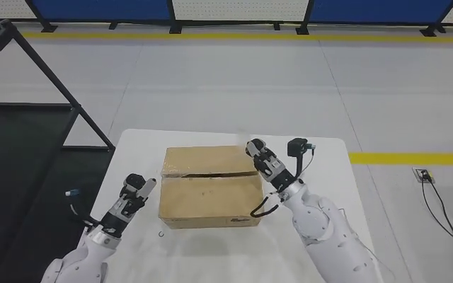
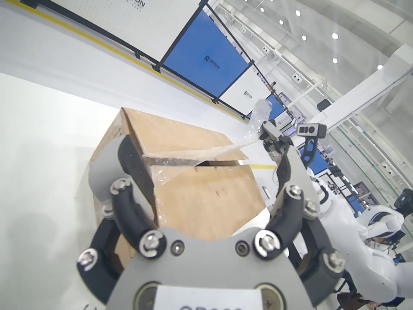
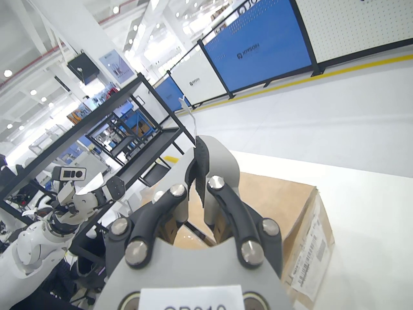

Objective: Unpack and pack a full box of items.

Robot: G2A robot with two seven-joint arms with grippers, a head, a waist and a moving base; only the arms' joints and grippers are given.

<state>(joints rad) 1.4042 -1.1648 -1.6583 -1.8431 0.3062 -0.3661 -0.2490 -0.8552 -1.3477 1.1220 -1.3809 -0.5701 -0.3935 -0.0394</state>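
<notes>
The box [image 1: 209,187] sits on the table [image 1: 311,240], partly taped. The right fingers [image 3: 217,159] pinch its clear tape [image 2: 240,143]. The left fingers [image 2: 132,162] are open beside it. Next, I think: peel the tape off and lift the flaps.

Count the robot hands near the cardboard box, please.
2. The left hand is open, left of the box. The right hand is above its far right corner, shut on a clear tape strip. None seems hidden.

A cardboard box [image 1: 209,187] sits on a white tabletop [image 1: 226,255], left tool [image 1: 145,185] beside it, right tool [image 1: 256,150] at its far corner.
</notes>
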